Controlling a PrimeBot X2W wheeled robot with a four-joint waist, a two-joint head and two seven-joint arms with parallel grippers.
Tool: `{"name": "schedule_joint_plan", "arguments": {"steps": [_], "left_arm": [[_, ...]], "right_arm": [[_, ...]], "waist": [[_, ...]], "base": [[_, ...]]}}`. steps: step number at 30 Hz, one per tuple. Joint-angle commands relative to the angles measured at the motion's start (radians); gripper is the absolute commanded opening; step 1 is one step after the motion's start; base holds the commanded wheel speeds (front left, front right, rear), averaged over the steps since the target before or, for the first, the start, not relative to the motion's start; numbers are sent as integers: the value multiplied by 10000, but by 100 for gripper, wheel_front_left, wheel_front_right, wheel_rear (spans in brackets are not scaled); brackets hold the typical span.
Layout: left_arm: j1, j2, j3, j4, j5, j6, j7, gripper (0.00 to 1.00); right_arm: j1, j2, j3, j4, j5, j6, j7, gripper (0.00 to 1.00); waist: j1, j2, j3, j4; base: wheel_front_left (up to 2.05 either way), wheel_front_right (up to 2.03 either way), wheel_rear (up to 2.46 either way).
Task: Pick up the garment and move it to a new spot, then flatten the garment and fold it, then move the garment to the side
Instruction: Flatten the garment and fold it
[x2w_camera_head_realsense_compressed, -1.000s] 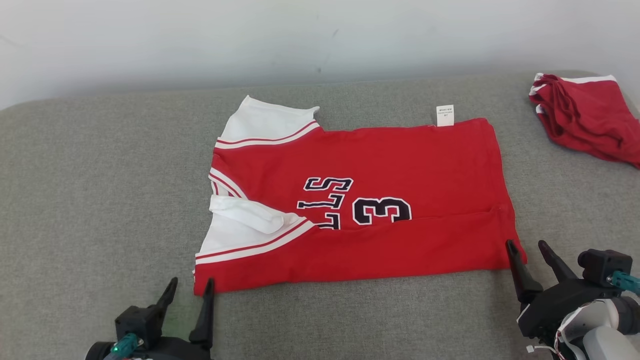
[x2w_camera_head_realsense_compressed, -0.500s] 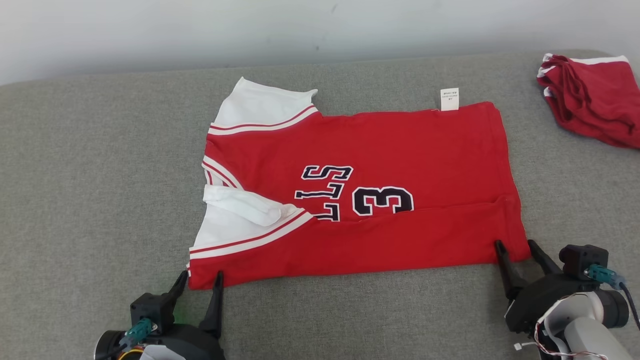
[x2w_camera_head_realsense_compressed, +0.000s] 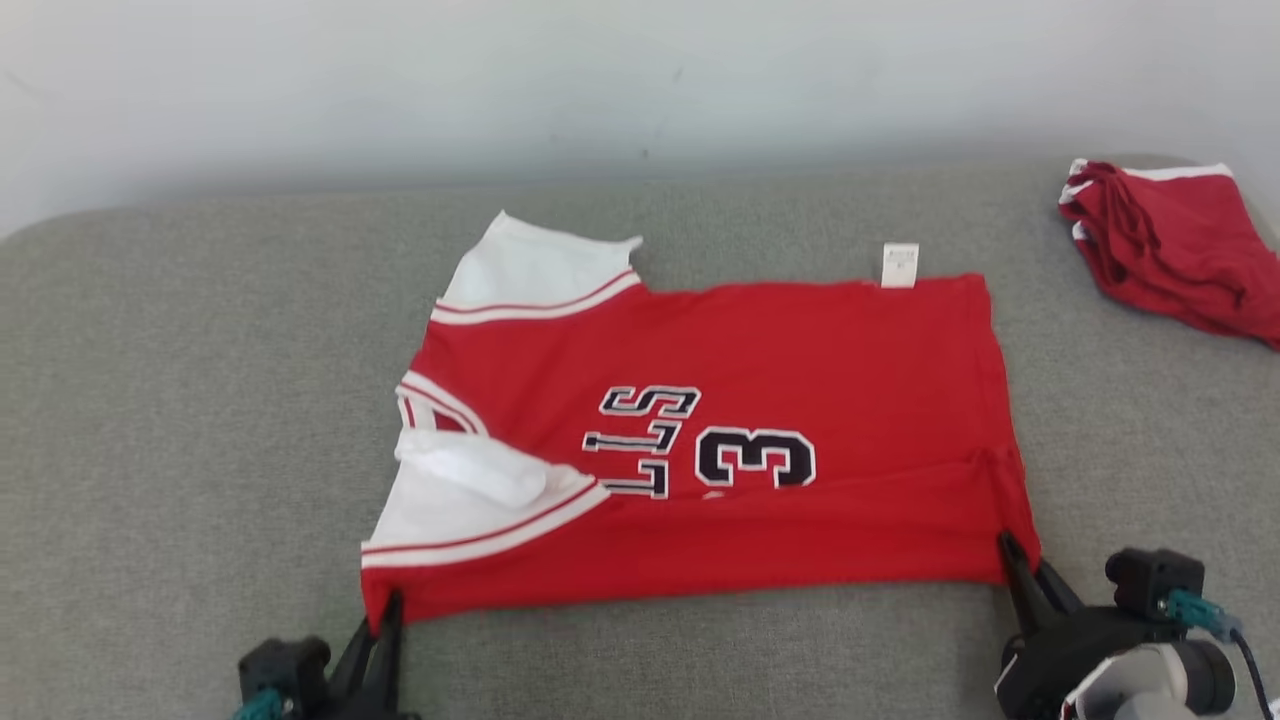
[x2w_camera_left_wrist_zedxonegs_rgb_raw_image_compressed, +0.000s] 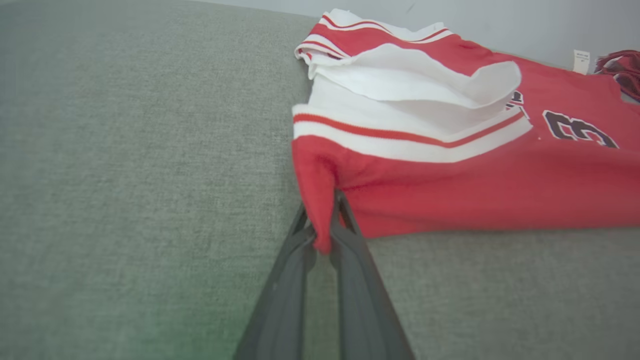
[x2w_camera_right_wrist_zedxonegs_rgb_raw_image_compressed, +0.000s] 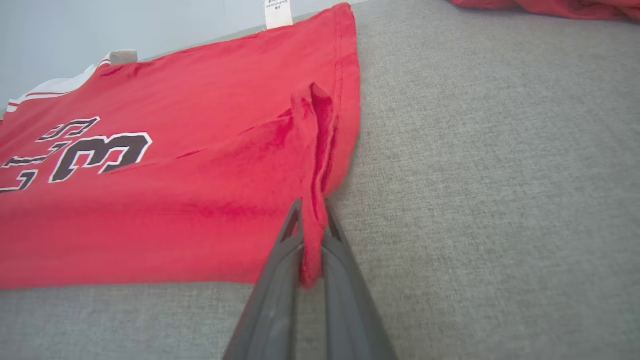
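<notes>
A red jersey (x2w_camera_head_realsense_compressed: 760, 410) with white sleeves and dark lettering lies spread on the grey cushion, its near long edge folded over. My left gripper (x2w_camera_head_realsense_compressed: 385, 605) is shut on the jersey's near left corner; in the left wrist view the red fabric (x2w_camera_left_wrist_zedxonegs_rgb_raw_image_compressed: 320, 200) is pinched between the fingers (x2w_camera_left_wrist_zedxonegs_rgb_raw_image_compressed: 350, 250). At the lower right my right gripper (x2w_camera_head_realsense_compressed: 1015, 560) is shut on the near right corner, and the right wrist view shows the hem (x2w_camera_right_wrist_zedxonegs_rgb_raw_image_compressed: 320, 150) bunched into a ridge between its fingers (x2w_camera_right_wrist_zedxonegs_rgb_raw_image_compressed: 335, 260).
A second red garment (x2w_camera_head_realsense_compressed: 1170, 240) with white trim lies crumpled at the far right of the grey cushion (x2w_camera_head_realsense_compressed: 200, 400). A pale wall (x2w_camera_head_realsense_compressed: 600, 80) runs behind the cushion. Bare cushion stretches to the left of the jersey.
Both grippers have closed from open onto the jersey's near corners. The head camera has shifted, so the whole scene sits lower in the picture.
</notes>
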Motion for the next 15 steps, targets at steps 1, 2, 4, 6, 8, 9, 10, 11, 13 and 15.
{"name": "schedule_joint_plan", "arguments": {"steps": [1,2,4,6,8,9,10,11,13,15], "left_arm": [[370,92,110,-80,-14,44,-26,0],[575,101,145,-212,28,46,-26,0],[969,81,199,-479,80,45,-27,0],[1344,45,239,-732,121,61,-28,0],[1677,21,257,-971,159,72,-29,0],[1807,22,260,-1064,182,88,-29,0],[1924,13,267,-1146,174,109,-29,0],[2039,-6,270,-1224,167,131,-29,0],[2229,-82,242,-1321,87,117,-29,0],[2298,-111,198,-1306,103,165,-16,0]], "right_arm": [[246,11,-41,-97,88,-28,-59,0],[422,-1,-66,-207,127,-28,-49,0],[854,-12,-159,-487,173,-28,-36,0],[1304,-15,-320,-785,237,-28,52,0],[1706,-20,-531,-1123,232,-29,170,0],[1926,17,-639,-1294,240,-29,263,0],[2131,74,-716,-1500,208,-29,359,0],[2327,119,-786,-1711,137,-29,478,0],[2629,205,-949,-2061,76,-28,738,0],[2805,296,-958,-2406,61,-28,957,56]], "waist": [[0,-1,-328,139],[0,-1,-408,168],[0,-1,-556,245],[0,-1,-677,310],[0,-1,-753,363],[0,-1,-784,390],[0,-1,-800,405],[0,-1,-822,406],[0,-1,-828,400],[0,-1,-836,387]], "base": [[0,0,0],[0,0,0],[0,0,0],[0,0,0],[0,0,0],[0,0,0],[0,0,0],[0,0,0],[0,0,0],[0,0,0]]}}
